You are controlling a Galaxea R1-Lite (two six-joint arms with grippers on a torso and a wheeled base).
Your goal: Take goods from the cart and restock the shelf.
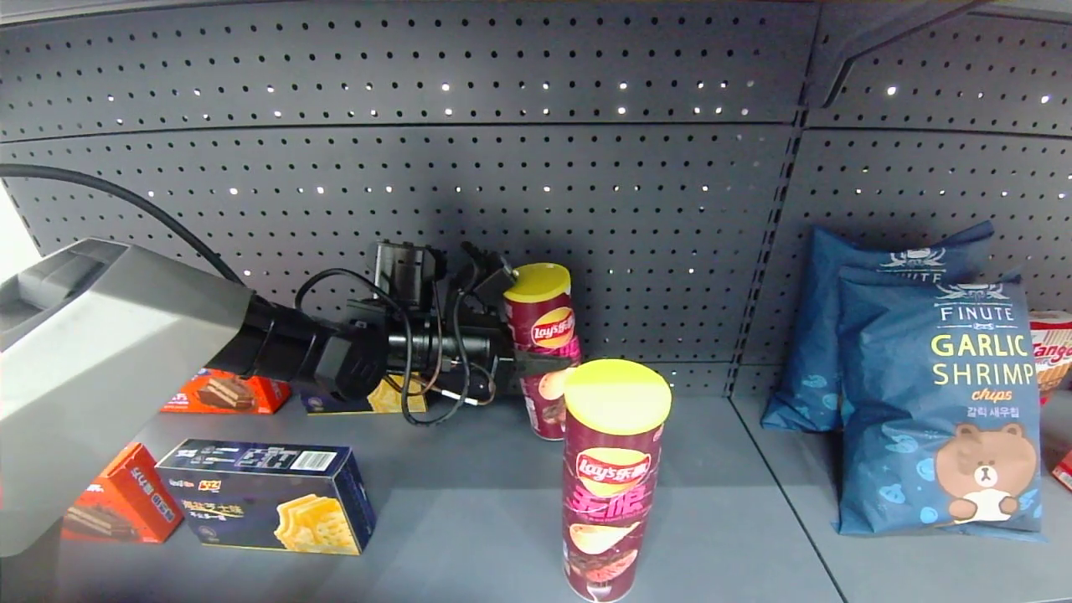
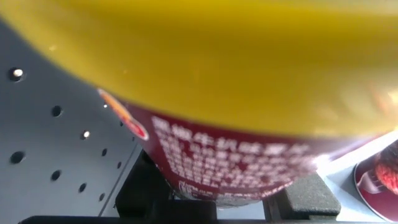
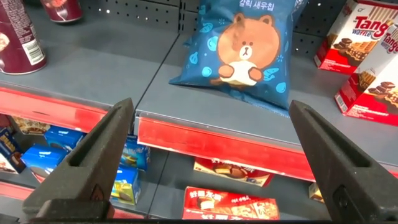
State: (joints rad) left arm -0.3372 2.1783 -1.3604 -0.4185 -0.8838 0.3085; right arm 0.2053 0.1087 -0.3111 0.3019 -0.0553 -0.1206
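1. The chip can (image 1: 540, 322) with the yellow lid stands upright at the back of the shelf (image 1: 469, 511), just in front of the holey back wall (image 1: 586, 184); the left gripper (image 1: 544, 358) squeezes it round the middle, one finger on each side; up close, a dark finger pad (image 2: 311, 196) presses on the can's dark red body.
2. A second chip can (image 1: 614, 477) stands upright near those fingers, closer to the shelf's front edge and a little to their right.
3. To the left of the fingers, under and past the arm, a dark blue cracker box (image 1: 268, 498) lies flat; two orange boxes (image 1: 126, 494) lie near it.
4. Well off to the right of the fingers, blue bear bags (image 1: 938, 402) lean at the back wall.
5. The right gripper (image 3: 211, 106) hangs in front of the shelf with its fingers spread wide and nothing in them; past its fingertips lies a bear bag, with red wafer boxes (image 3: 367, 62) beside it; the shelf's red strip (image 3: 217, 146) shows between the fingers.
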